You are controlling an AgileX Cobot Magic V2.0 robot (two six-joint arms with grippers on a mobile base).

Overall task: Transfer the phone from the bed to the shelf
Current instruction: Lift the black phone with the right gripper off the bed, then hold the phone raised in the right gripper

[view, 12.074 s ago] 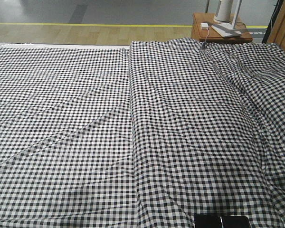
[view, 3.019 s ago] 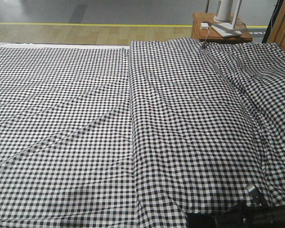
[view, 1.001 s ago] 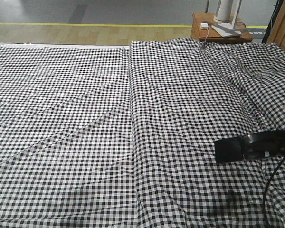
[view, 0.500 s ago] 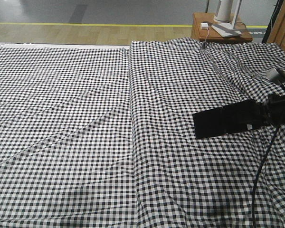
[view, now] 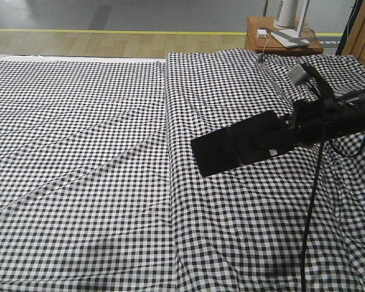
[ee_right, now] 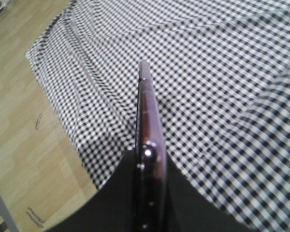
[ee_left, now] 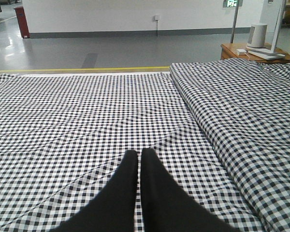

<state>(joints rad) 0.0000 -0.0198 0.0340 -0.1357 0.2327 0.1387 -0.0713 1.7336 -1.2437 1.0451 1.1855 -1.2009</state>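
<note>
1. R pincer (view: 275, 141) was clamped on one end of the phone (view: 231, 149). In the R wrist view its two dark fingers (ee_right: 121, 198) pressed the phone (ee_right: 147, 116) from both sides, seen edge-on w/ a shiny pinkish rim.
2. Phone was held in the air over the R half of the bed (view: 79, 152), not touching the fabric. Its black face stuck out to the left of the pincer, w/ a small white sticker (view: 272, 151) near the grip.
3. R arm (view: 347, 115) came in from the right edge, a black cable (view: 310, 213) hanging below it.
4. L pincer (ee_left: 138, 155) was together w/ nothing between, low over the bed (ee_left: 63, 111).
5. Beyond the bed: small brown worktop (view: 280, 41) at the far right corner, wood floor (view: 79, 44) w/ a yellow line (view: 109, 31).
</note>
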